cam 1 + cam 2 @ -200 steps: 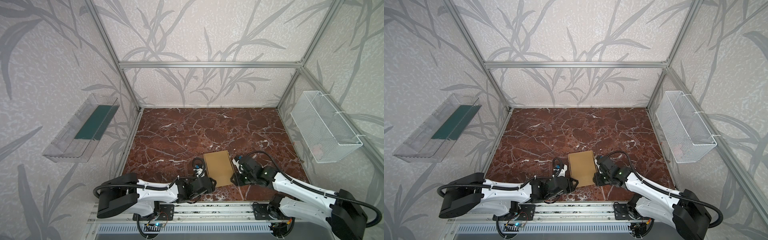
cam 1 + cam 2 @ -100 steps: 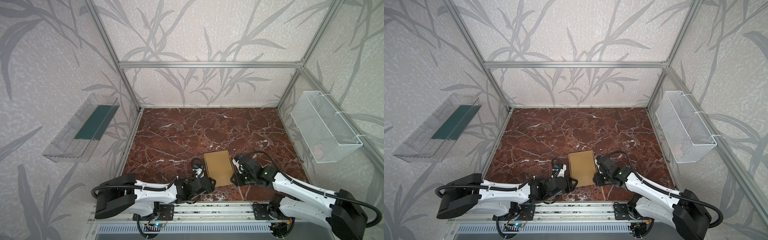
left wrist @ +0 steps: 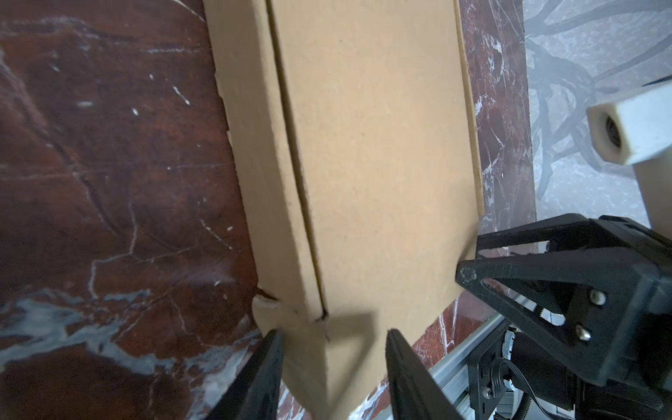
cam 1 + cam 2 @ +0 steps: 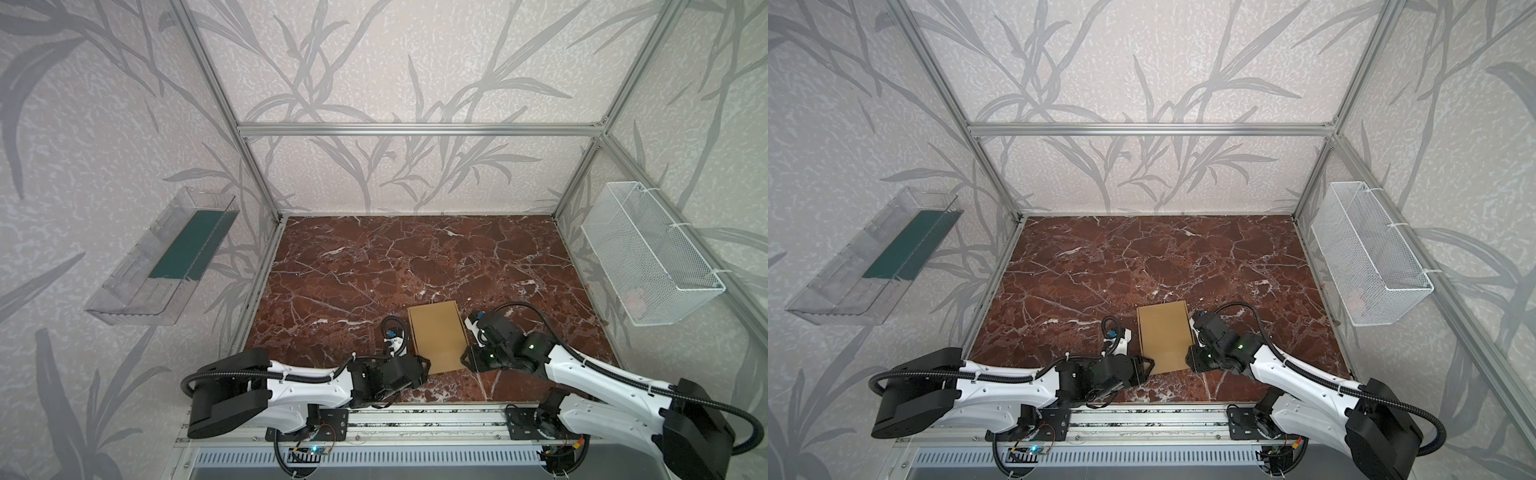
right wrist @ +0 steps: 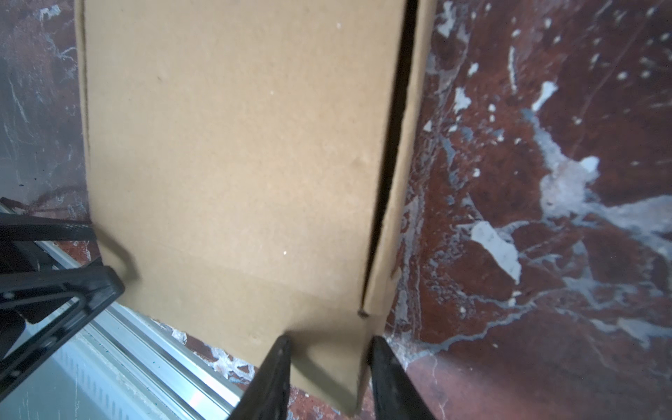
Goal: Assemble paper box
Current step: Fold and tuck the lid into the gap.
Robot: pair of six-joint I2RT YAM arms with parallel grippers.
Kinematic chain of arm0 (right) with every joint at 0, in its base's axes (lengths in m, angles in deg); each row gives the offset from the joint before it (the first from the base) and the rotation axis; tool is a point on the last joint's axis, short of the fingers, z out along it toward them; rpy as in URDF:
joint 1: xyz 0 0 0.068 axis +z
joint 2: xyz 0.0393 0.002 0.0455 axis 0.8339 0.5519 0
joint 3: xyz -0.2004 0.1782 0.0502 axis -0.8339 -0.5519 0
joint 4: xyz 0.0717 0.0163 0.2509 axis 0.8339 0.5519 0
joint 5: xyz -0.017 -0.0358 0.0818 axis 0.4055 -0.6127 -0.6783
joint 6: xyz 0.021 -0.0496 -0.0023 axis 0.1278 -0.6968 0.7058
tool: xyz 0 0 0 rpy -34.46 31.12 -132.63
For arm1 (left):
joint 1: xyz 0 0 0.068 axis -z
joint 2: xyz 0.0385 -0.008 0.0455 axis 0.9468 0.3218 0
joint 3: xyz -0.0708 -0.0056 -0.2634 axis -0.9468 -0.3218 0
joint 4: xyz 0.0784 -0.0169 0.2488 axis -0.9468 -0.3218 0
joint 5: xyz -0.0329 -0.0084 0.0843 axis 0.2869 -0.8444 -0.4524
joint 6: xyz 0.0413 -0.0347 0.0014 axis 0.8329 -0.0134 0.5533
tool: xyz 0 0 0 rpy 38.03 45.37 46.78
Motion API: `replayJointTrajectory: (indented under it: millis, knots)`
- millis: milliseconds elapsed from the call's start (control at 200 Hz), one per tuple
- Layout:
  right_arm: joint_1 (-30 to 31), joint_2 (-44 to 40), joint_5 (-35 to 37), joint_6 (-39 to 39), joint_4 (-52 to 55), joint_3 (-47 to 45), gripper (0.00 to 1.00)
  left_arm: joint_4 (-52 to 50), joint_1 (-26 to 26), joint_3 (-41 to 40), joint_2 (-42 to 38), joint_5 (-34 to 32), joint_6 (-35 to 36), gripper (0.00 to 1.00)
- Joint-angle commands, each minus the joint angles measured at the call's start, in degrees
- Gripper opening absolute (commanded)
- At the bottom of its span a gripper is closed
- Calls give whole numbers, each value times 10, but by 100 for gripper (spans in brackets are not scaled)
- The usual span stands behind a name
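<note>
Ahead, floor (image 4: 415, 257) lies open past paper box (image 4: 436, 334) edge.

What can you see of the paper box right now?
The paper box is plain tan cardboard, a folded flat rectangle lying near the front edge of the marbled floor. A dark slit sets off a narrow side strip along each long side. The left pincer and right pincer each straddle a near corner; clamping is unclear.

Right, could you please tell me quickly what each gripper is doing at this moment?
Left gripper: part open, astride a near corner of the paper box.
Right gripper: part open, astride the other near corner of the paper box.
</note>
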Motion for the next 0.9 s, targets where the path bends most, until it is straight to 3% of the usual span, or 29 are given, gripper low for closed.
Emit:
replayJointTrajectory:
  millis: [0, 895]
  knots:
    - [4, -8, 1, -3, 16, 10, 37, -7, 2, -9, -5, -21, 5, 47]
    - [4, -9, -2, -1, 8, 7, 37, 51, 2, -15, 25, -25, 10, 43]
